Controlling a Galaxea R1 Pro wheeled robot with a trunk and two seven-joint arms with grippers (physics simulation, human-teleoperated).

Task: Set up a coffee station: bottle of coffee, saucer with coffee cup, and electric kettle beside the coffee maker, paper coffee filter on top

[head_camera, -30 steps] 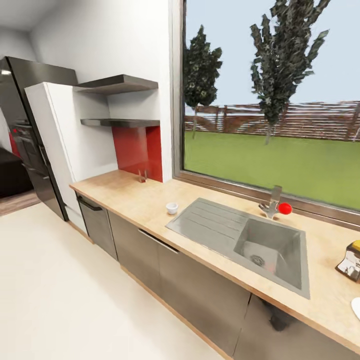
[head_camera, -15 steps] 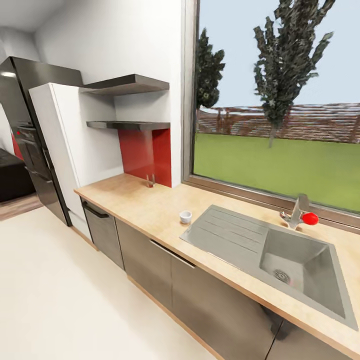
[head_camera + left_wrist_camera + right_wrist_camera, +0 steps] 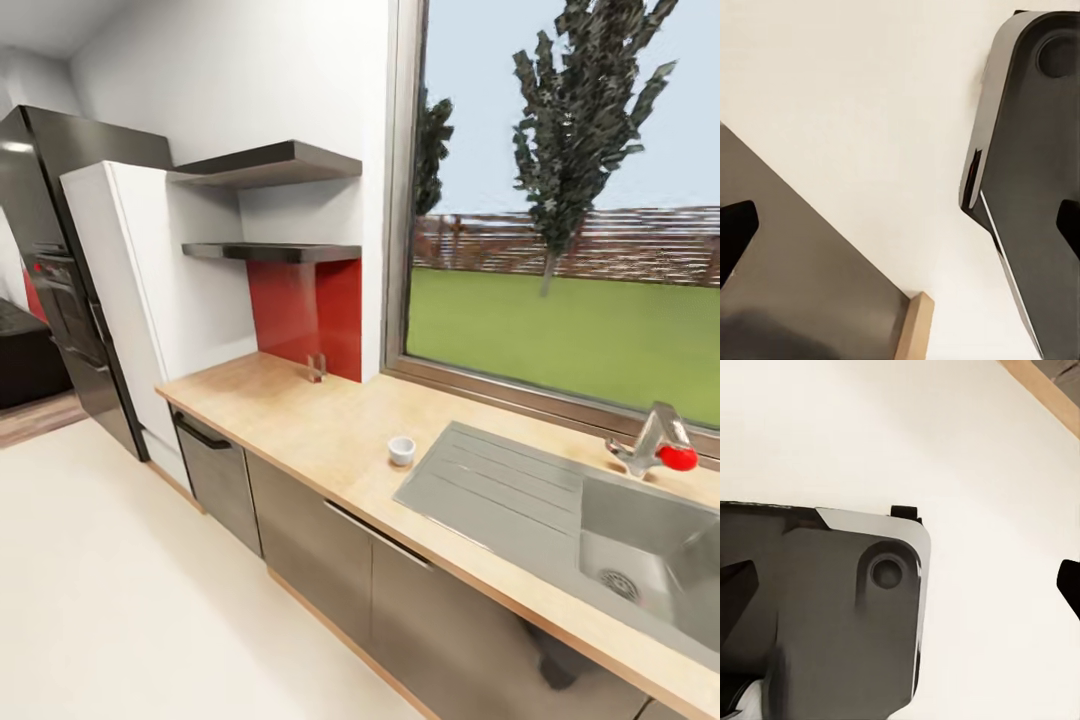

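Since a moment ago the camera has swung left, so the small white coffee cup (image 3: 401,450) now sits further right in the head view, alone on the wooden bench (image 3: 300,412) just beside the sink (image 3: 560,510). Both hands hang low over the pale floor (image 3: 870,97) by the robot's dark base (image 3: 817,607), well apart from the cup. Left hand (image 3: 900,225) and right hand (image 3: 900,585) each have their fingertips spread wide, holding nothing.
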